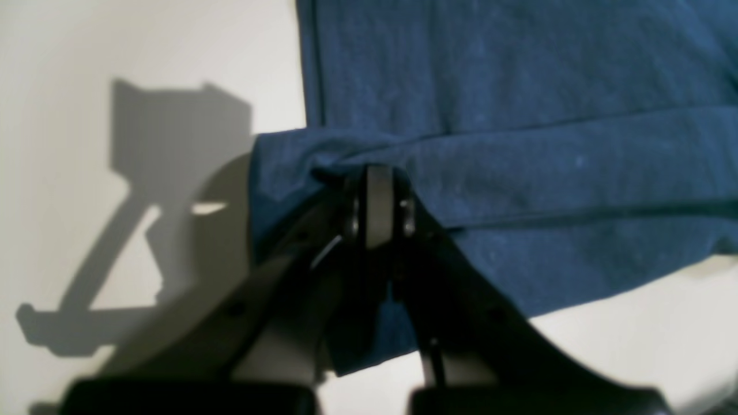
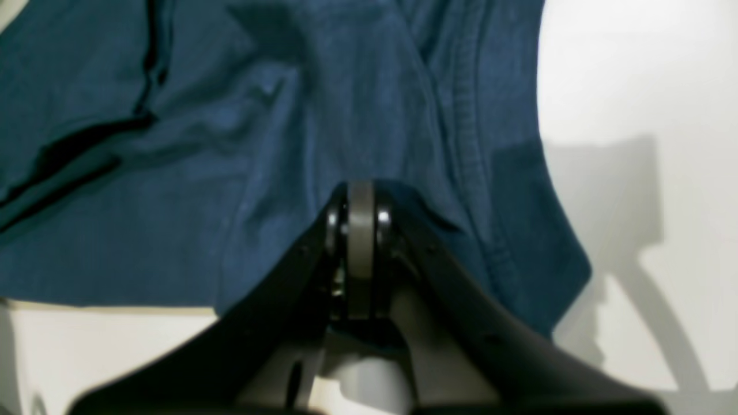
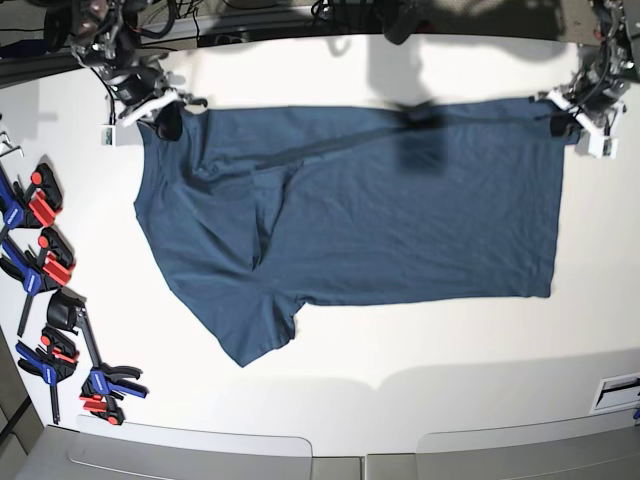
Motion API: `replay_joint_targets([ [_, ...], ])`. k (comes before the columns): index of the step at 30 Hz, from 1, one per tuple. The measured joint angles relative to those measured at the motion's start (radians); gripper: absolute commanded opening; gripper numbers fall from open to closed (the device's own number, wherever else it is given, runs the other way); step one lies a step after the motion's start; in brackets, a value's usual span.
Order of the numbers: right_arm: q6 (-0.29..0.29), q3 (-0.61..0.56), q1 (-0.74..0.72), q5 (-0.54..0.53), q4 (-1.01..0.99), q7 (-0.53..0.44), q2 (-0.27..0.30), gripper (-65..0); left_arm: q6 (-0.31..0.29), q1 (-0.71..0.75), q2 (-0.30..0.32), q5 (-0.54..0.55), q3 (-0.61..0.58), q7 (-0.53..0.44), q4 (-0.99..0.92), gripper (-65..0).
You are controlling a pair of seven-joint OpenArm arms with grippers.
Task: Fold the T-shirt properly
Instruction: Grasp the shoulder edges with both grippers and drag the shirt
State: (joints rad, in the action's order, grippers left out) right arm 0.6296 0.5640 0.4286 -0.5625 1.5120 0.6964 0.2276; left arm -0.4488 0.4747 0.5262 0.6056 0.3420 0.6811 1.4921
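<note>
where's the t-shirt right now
In the base view the T-shirt lies spread across the middle of the white table, its far corners pinched by the right end effector at upper left and the left end effector at upper right.

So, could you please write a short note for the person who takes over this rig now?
Left claw: shut on the T-shirt, at the far edge of its hem end.
Right claw: shut on the T-shirt, at the far edge of its shoulder end.
T-shirt: spread sideways on the white table, far long edge already folded over toward the middle. One sleeve sticks out on the near side.
Clamps lie at the table edge, away from the cloth.
Done: first lengthwise fold looks started.
Left: probably finish that fold, bring in the near side and sleeve, then fold across.
</note>
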Motion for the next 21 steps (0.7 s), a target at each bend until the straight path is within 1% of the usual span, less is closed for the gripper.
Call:
replay_joint_targets([
  [4, 0.003, 0.001, 0.049, -0.014, 0.004, -0.003, 0.037, -65.0, 0.000, 0.041, 0.003, 0.013, 0.004, -0.021, 0.004, -65.0],
  [11, 0.003, 0.001, 0.122, -0.014, 0.053, 0.029, 0.071, -65.0, 0.000, 0.081, 0.006, 0.024, 0.006, -0.027, 0.011, -65.0],
  [14, 0.002, 0.001, 0.137, -0.013, 0.068, 0.033, 0.072, -65.0, 0.000, 0.099, 0.006, 0.027, 0.007, -0.028, 0.015, -65.0],
  [17, 0.002, 0.001, 0.137, -0.013, 0.073, 0.061, 0.074, -65.0, -0.004, 0.125, 0.007, 0.031, 0.011, -0.039, 0.017, -65.0],
  [21, 0.003, 0.022, 0.137, -0.014, 0.073, 0.076, 0.072, -65.0, -0.005, 0.156, 0.011, 0.045, 0.012, -0.053, 0.020, -65.0],
])
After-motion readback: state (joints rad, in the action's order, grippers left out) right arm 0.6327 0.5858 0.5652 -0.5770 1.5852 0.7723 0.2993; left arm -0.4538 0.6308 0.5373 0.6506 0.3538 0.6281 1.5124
